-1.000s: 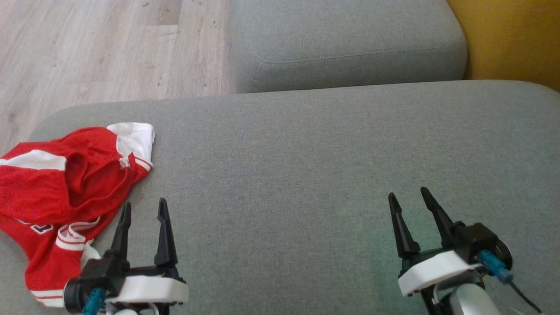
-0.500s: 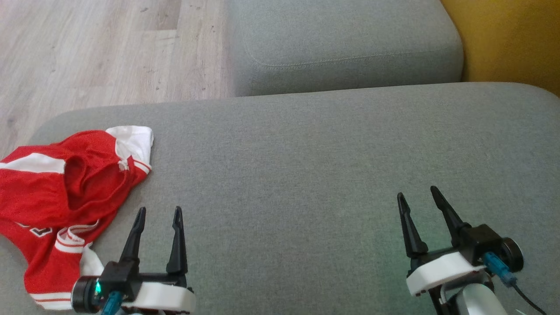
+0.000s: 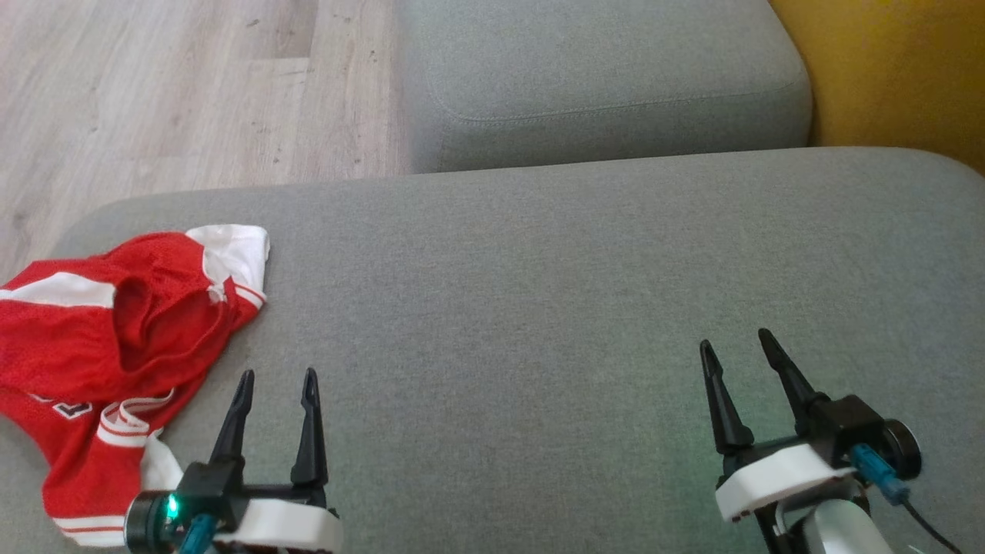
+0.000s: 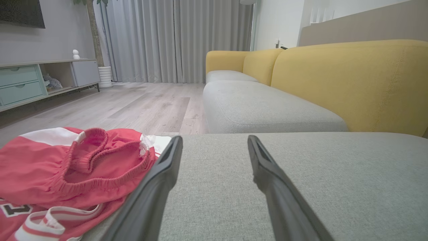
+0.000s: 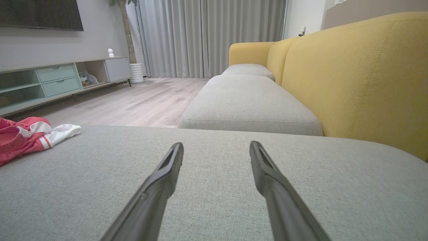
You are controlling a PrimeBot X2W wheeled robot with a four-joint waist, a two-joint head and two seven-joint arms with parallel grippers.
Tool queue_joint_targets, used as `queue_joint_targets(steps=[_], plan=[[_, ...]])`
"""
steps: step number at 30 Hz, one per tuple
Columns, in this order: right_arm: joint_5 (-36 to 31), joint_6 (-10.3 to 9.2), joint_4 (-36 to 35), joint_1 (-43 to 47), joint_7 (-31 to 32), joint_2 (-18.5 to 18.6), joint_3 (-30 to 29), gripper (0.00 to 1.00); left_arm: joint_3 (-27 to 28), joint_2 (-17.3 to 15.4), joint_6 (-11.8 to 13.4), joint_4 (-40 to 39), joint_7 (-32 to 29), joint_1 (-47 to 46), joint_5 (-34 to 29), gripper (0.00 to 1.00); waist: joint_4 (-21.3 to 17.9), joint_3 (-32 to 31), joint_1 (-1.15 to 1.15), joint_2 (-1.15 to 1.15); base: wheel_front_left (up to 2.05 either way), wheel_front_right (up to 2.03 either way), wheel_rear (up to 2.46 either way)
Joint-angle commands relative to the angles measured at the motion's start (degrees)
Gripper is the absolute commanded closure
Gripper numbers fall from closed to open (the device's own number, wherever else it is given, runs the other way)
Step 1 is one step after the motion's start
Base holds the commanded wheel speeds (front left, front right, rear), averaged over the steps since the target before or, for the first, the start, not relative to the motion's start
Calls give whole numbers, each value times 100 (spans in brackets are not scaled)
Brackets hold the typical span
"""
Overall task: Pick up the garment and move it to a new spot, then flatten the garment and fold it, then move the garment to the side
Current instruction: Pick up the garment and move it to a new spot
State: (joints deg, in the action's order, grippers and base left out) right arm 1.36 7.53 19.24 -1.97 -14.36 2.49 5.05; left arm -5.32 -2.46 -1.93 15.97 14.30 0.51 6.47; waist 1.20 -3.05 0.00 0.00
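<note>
One crumpled garment of red mesh cloth with white bands [image 3: 115, 338], found at the far left. Saw it lying on the wide grey cloth sofa seat [image 3: 500, 292], close to the seat's left edge, with a white flap [image 3: 235, 250] poking out at its top right. Saw a stretchy waistband [image 4: 100, 159] bunched on top in the left wrist view, and part of a dark number [image 4: 13, 209] lower down. Saw pale wood floor [image 3: 154, 92] past it, farther away.

Next, found the left gripper [image 3: 278, 374] just beside the garment, to its right. Saw its two long dark fingers [image 3: 311, 431] spread apart, holding nothing, pointing away over the bare seat. Spotted a small green light [image 3: 171, 506] on its base.

Then saw a second grey cushion [image 3: 600, 69] past the seat, in the middle.

Found the right gripper [image 3: 735, 339] far over to the right, well apart from the garment. Saw its fingers spread wide too, nothing between them, low over the bare seat. Noticed a blue plug [image 3: 873, 471] and a black wire [image 3: 927, 527] on its side.

Last, saw a yellow cloth sofa back [image 3: 900, 69] at the far right.
</note>
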Motion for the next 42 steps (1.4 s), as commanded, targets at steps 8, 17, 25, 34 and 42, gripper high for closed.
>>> queue_joint_targets(steps=[8, 17, 25, 34, 42], plan=[[-78, -4, -174, -235, -63, 39, 76, 0, 168, -42, 177, -82, 70, -243, -47, 0, 354, 106, 0, 0, 0, 0, 0], [-17, -4, -218, -228, -63, 39, 251, 0, 180, -42, 173, -78, 70, -298, 78, 0, 1320, 152, 0, 0, 0, 0, 0], [-46, -4, -218, -285, -63, 39, 240, 0, 362, -42, 157, -192, 70, -258, 224, 0, 2512, 258, 0, 0, 0, 0, 0], [-165, -4, -113, -533, -63, 39, 507, 0, 856, -42, 245, -587, 70, -109, 376, 0, 2911, 544, 0, 0, 0, 0, 0], [-619, -4, -230, -638, -63, 39, 249, 0, 986, -81, -71, -959, 70, -748, -87, 0, 2899, 1068, 0, 0, 0, 0, 0]])
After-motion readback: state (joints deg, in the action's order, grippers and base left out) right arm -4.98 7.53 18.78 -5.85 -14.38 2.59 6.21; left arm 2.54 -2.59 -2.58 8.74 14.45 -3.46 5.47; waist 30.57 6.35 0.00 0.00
